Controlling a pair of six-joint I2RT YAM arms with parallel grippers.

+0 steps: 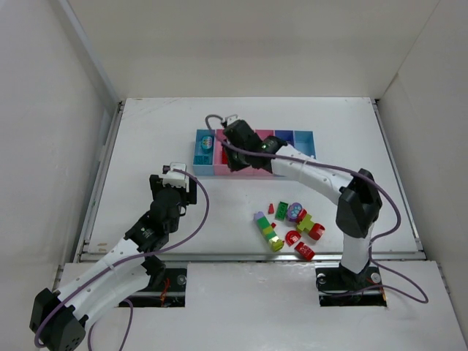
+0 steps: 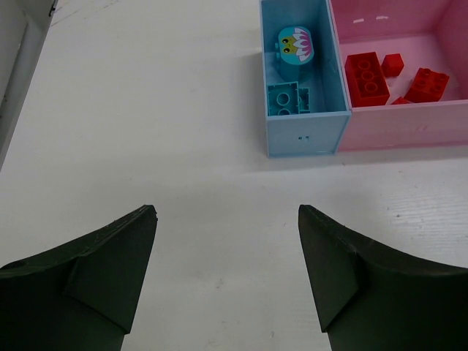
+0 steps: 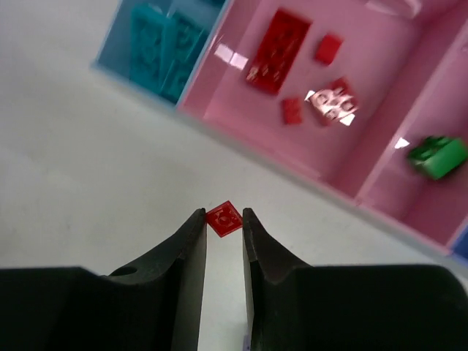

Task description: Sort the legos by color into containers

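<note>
Red small lego (image 3: 224,218) pinched in right gripper (image 3: 224,219), just near of wide pink container (image 3: 241,124). Step: carrying. Next: move farther over pink wall, release. Left gripper (image 2: 227,270) spread, empty.

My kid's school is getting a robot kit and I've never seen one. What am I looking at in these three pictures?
Two robot arms are bolted to a white table. One picture looks down from above; the other two come from cameras on each wrist. Near the far edge sits a row of joined bins, already holding teal, red and green bricks. Loose legos lie in front of the right arm. The right gripper pinches a small red brick near the pink bin. The left gripper is open and empty.
</note>
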